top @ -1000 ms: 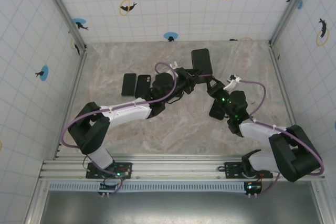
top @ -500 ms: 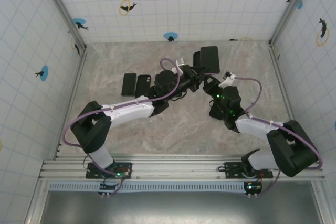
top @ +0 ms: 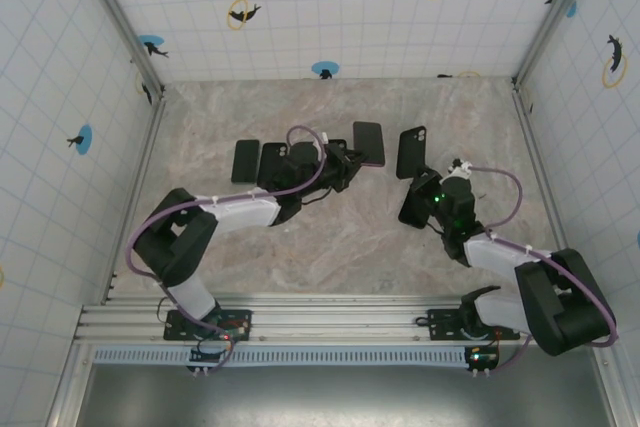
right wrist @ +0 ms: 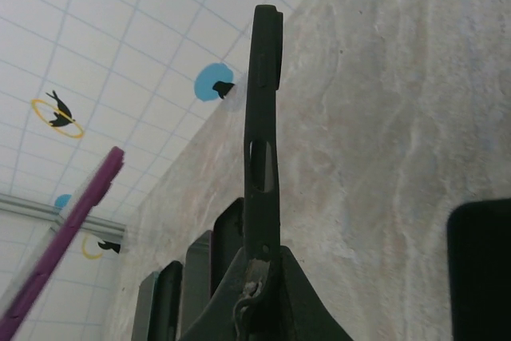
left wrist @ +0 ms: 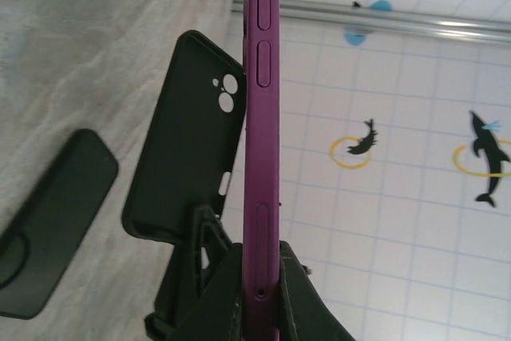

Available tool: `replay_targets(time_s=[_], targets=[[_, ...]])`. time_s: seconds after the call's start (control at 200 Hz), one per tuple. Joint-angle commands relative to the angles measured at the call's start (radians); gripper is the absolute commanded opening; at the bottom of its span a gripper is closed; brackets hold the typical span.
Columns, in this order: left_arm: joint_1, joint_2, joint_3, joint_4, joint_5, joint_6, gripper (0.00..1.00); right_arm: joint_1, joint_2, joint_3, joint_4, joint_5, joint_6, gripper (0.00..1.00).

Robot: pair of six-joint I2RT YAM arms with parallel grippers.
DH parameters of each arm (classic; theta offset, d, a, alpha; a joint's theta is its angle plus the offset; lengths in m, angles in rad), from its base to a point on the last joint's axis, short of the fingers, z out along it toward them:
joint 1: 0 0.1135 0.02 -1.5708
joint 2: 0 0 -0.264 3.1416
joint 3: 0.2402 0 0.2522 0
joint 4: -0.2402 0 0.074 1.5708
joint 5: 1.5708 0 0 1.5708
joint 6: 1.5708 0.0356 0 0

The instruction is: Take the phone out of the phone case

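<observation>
Left gripper (left wrist: 262, 281) pinches the purple phone (top: 368, 143), right gripper (right wrist: 262, 269) clamps the emptied case (top: 411, 151); both should lower flat, well apart.

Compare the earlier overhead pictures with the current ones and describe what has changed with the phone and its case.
The claws pulled apart: the left claw carried the purple phone left and nearer, the right claw drew the black case away to the right, so the two are now separate. Both grips stayed shut. The two dark slabs lying farther left did not move.
</observation>
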Motion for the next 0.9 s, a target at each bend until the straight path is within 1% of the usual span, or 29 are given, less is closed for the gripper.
replay_targets(time_s=[0.0, 0.14, 0.245, 0.265, 0.355, 0.49, 0.686, 0.891], targets=[[0.011, 0.062, 0.040, 0.019, 0.062, 0.067, 0.00, -0.014, -0.006, -0.024, 0.019, -0.040, 0.017, 0.01], [0.027, 0.134, 0.067, -0.014, 0.078, 0.109, 0.00, -0.027, 0.026, -0.022, 0.047, -0.076, 0.024, 0.01], [0.041, 0.193, 0.072, -0.005, 0.101, 0.115, 0.00, -0.031, 0.063, -0.011, 0.066, -0.094, 0.033, 0.01], [0.043, 0.202, 0.109, -0.005, 0.106, 0.116, 0.00, -0.032, 0.071, -0.007, 0.067, -0.099, 0.036, 0.01], [0.053, 0.245, 0.140, -0.012, 0.121, 0.125, 0.00, -0.033, 0.106, 0.005, 0.089, -0.113, 0.048, 0.01], [0.068, 0.293, 0.166, -0.007, 0.138, 0.131, 0.00, -0.033, 0.146, 0.010, 0.130, -0.099, 0.061, 0.01], [0.082, 0.356, 0.208, -0.008, 0.167, 0.131, 0.00, -0.035, 0.199, 0.030, 0.141, -0.099, 0.068, 0.01], [0.090, 0.393, 0.225, -0.025, 0.157, 0.132, 0.00, -0.033, 0.260, 0.061, 0.151, -0.105, 0.072, 0.01]])
